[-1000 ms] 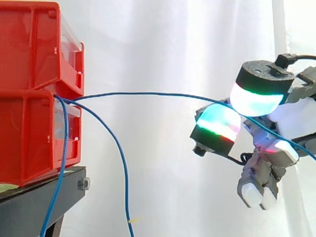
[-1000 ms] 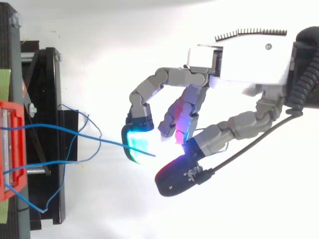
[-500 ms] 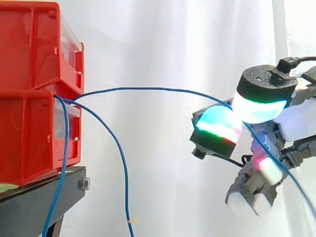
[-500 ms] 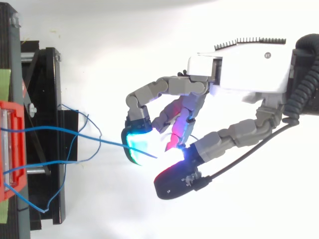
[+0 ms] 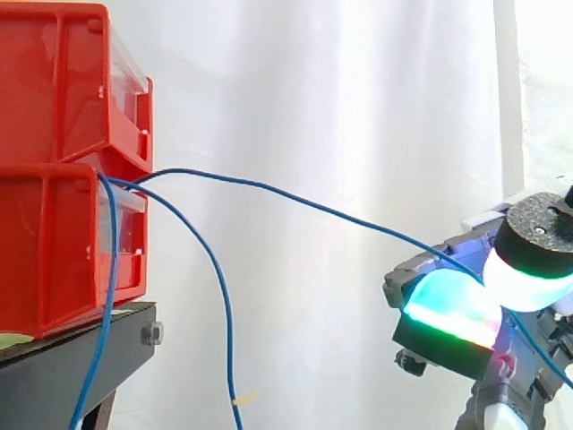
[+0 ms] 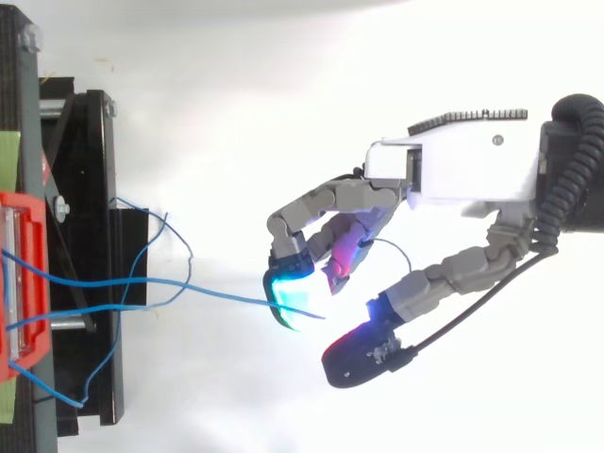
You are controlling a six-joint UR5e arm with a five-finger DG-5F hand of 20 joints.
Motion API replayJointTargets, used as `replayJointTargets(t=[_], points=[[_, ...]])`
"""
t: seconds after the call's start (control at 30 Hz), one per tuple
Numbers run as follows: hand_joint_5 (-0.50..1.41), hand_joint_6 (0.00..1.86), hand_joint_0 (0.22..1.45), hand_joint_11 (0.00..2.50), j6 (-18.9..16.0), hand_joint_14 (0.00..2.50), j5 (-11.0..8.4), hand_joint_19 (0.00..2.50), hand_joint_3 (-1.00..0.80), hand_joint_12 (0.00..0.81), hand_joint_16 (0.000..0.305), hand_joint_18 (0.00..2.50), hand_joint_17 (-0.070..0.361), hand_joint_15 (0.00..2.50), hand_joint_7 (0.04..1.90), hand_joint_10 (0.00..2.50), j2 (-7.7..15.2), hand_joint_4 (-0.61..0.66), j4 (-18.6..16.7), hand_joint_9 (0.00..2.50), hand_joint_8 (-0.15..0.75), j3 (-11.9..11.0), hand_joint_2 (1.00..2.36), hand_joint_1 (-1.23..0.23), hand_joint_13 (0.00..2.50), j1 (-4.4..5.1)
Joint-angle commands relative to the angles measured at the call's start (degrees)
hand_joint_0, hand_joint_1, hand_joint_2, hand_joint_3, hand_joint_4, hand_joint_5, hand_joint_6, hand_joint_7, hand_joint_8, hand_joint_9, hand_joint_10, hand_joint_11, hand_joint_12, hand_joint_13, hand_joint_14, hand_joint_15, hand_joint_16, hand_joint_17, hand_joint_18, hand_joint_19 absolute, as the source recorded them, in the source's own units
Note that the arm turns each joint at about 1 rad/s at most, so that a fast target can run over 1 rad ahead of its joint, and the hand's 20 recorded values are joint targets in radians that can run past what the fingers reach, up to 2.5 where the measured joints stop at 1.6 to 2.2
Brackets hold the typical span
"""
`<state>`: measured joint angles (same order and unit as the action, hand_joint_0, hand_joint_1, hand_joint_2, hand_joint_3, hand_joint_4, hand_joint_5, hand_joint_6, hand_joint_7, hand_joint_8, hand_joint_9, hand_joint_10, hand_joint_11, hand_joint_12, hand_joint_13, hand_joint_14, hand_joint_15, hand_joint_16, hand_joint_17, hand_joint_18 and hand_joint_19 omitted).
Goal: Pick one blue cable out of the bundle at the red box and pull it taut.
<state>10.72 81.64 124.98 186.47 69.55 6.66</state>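
scene: 2 stacked red plastic bins (image 5: 45, 90) on a black stand (image 5: 63, 372), white curtain (image 5: 313, 107) behind
hand: robot hand (image 6: 453, 175), well apart from the bins, out from their clear fronts; in the side view it sits lower than the seam between the 2 bins, about level with the lower bin's base
hand state: closed in a pinch on 1 thin blue cable (image 5: 340, 213); the cyan-green glowing pad (image 5: 448, 300) and the white glowing pad (image 5: 528, 279) meet on it, other fingers curled in under the palm, 1 glowing magenta in the top view
held cable: leaves the bins at the seam between upper and lower bin, small hump just off the bins, then slopes down in a near-straight line to the pads; not fully tight, slight sag
held cable, past the pinch: side view shows it running on down, away from the bins; top view shows a short piece (image 6: 316, 314) poking out beyond the cyan pad
loose blue cables (image 5: 221, 296): 2 more from the same seam; 1 arcs out from the bins and drops, 1 hangs close against the lower bin's front and down past the stand
top view, bins end: blue strands cross and loop over the stand just off the bins
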Motion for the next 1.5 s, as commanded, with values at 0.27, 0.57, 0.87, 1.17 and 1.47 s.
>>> replayJointTargets(t=[0.27, 0.57, 0.87, 1.17, 1.47], points=[[0.08, 0.5, 0.57, 0.02, 0.0, 0.0, 0.98, 0.32, -0.37, 0.404, 0.056, 0.53, 0.125, 0.15, 1.3, 0.0, 0.0, -0.14, 0.82, 1.0, 0.326, 0.06, 1.01, -0.75, 0.6, -0.33], [0.1, 0.5, 0.55, 0.03, 0.09, 0.0, 0.71, 0.35, -0.43, 0.402, 0.055, 0.63, 0.124, 0.17, 1.31, 0.0, -1.23, -0.09, 0.91, 1.14, 0.34, 0.06, 1.01, -0.75, 0.72, -0.24], [0.12, 0.5, 0.55, 0.0, 0.18, 0.01, 0.71, 0.37, -0.5, 0.395, 0.054, 0.75, 0.122, 0.18, 1.3, 0.0, -2.02, -0.05, 0.91, 1.27, 0.295, 0.06, 1.0, -0.71, 0.85, -0.15], [0.12, 0.5, 0.61, 0.01, 2.73, 0.01, 0.63, 0.39, -0.36, 0.373, 0.052, 0.79, 0.116, 0.2, 1.28, 0.0, -3.69, -0.05, 0.91, 1.38, 0.266, 0.06, 1.01, -0.75, 0.92, 0.11], [0.12, 0.5, 0.61, 0.06, 3.25, 0.01, 0.45, 0.35, -0.22, 0.363, 0.051, 0.76, 0.115, 0.2, 1.24, 0.0, -3.78, -0.11, 0.82, 1.47, 0.275, 0.06, 1.02, -0.76, 0.95, 0.11]])
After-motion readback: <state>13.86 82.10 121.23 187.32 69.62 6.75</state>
